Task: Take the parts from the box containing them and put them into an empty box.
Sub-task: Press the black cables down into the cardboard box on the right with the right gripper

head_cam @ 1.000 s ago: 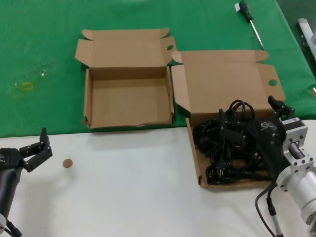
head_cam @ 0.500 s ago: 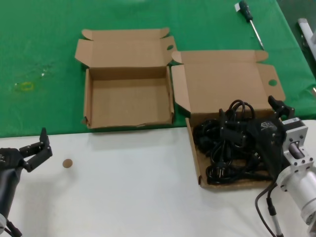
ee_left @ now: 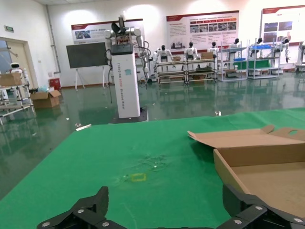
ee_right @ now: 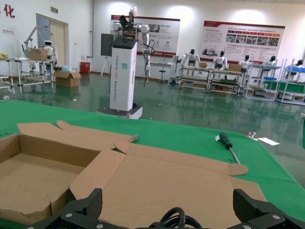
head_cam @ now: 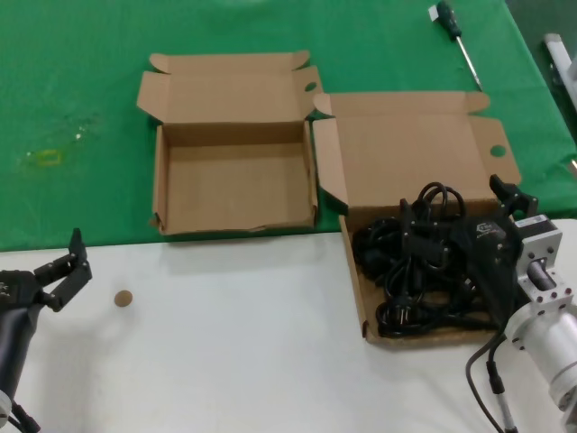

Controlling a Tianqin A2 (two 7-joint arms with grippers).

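Currently the thin black rubber power cords [head_cam: 419,271] are lying tangled in the larger shallow brown cardboard box [head_cam: 365,307] near the worktop's right edge. The right end effector [head_cam: 455,230], spread wide, is hovering over them, gripping nothing. I would single out one chunky plug, not a loop. The smaller empty cardboard box [head_cam: 234,185] is sitting just beside. Two boxes; cords uncountable. The left end effector [head_cam: 68,271] is closing at the left edge.

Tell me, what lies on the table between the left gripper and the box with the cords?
In the head view, between the left gripper and the box of cords lies one small brown disc; the rest is bare white table.
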